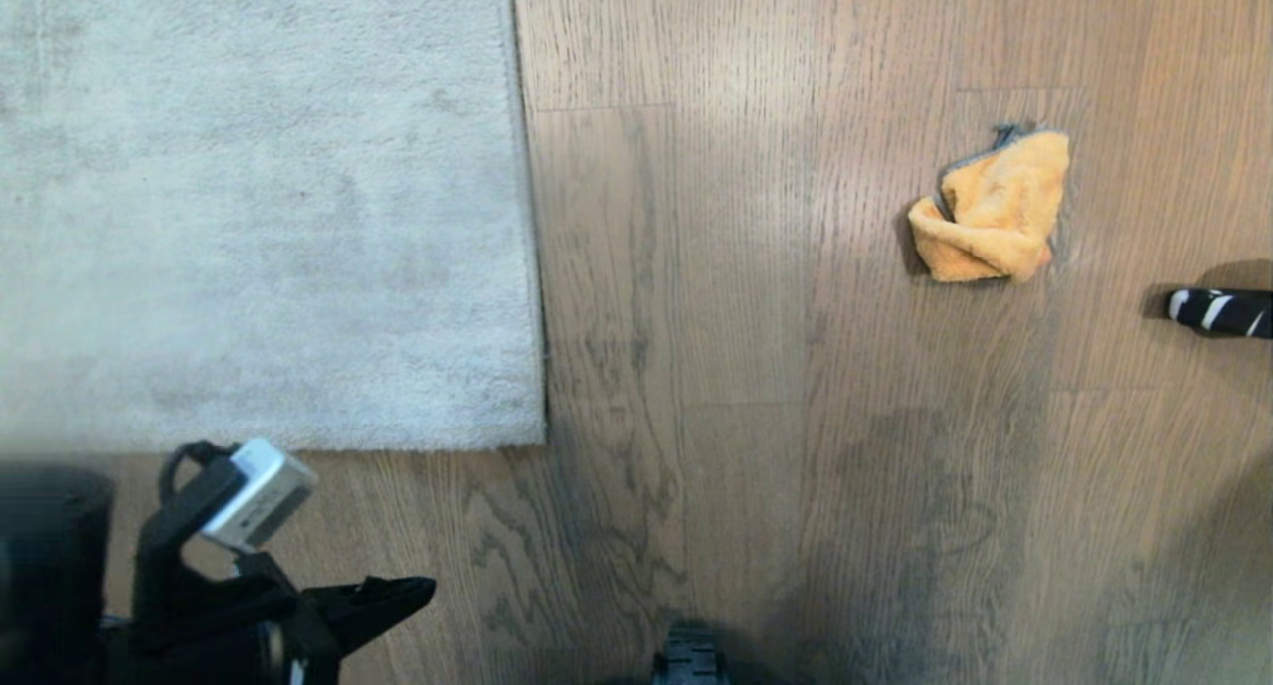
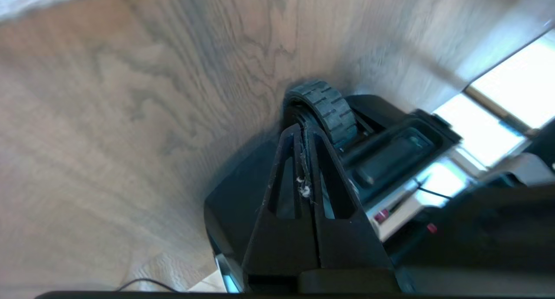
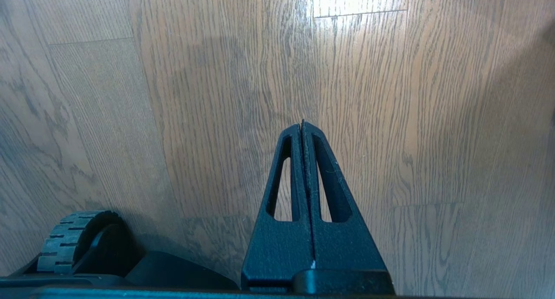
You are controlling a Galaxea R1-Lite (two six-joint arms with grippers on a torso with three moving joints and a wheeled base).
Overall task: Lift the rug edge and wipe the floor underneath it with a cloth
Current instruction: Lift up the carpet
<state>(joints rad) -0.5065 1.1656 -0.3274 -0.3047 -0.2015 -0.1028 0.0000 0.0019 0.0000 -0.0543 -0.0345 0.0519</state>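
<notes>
Head view is showing the rug (image 1: 259,208) lying flat over the upper left of the scene, its rug edge (image 1: 532,267) running down to a corner near the middle, with the floor (image 1: 756,367) spreading bare to the right and below it. Well apart from the rug, toward the upper right, the cloth (image 1: 995,213) is sitting crumpled on the floor, a bit of dark trim sticking out at its far end. Near the right border, a black object with white stripes (image 1: 1221,311) is lying on the planks just beside the cloth's side of the scene. At the lower left, the left gripper (image 1: 398,596) is hovering above the floor just below the rug's near border, its fingers pressed together and gripping nothing. Left wrist view is showing those closed fingers (image 2: 303,177) pointing toward a ribbed wheel (image 2: 325,108) of the robot's base. Right wrist view is showing the right gripper (image 3: 302,129) hanging over bare planks, closed tight and empty, with the same wheel (image 3: 69,238) beside it
</notes>
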